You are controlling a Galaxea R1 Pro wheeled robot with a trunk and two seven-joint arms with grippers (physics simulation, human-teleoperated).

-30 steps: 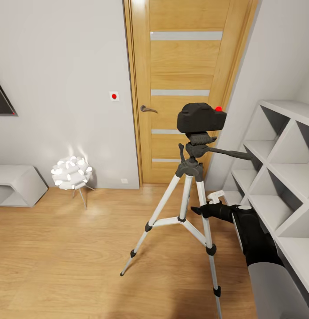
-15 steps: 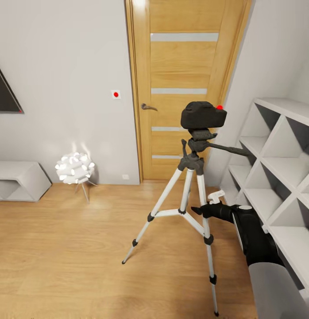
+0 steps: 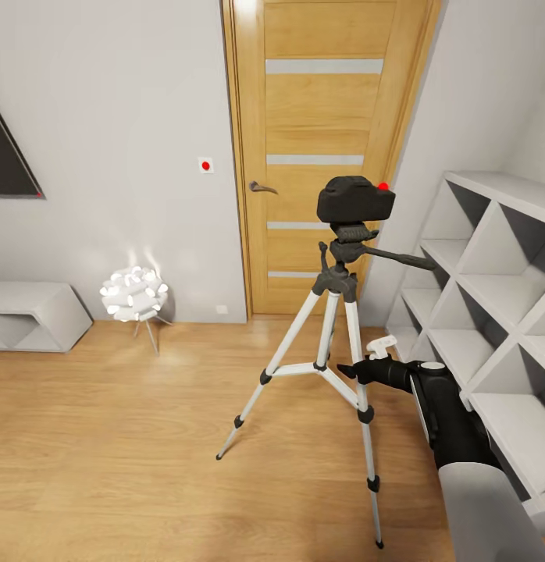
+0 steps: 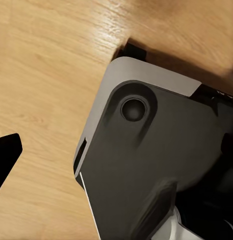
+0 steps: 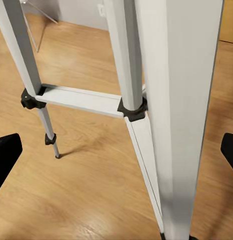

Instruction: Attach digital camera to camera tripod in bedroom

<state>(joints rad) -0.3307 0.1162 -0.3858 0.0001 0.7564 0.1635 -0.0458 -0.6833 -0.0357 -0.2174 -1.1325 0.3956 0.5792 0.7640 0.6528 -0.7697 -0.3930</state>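
The small boxy black digital camera (image 3: 355, 199) sits on the head of the tall silver-legged camera tripod (image 3: 333, 336), high above the right pincer (image 3: 365, 370), and the view has drawn back slightly from a second ago, so the mounting looks done. That pincer is spread, empty, beside a tripod leg. The white cube shelves (image 3: 491, 312) stand near it and the wooden door (image 3: 327, 117) beyond; the left pincer (image 4: 4, 160) I cannot judge.

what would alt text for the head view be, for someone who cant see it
A black digital camera sits on top of a silver-legged camera tripod standing on a light wood floor before a wooden door. The robot's right gripper is low beside a tripod leg, with white cube shelves on the right and a glowing white lamp on the left.
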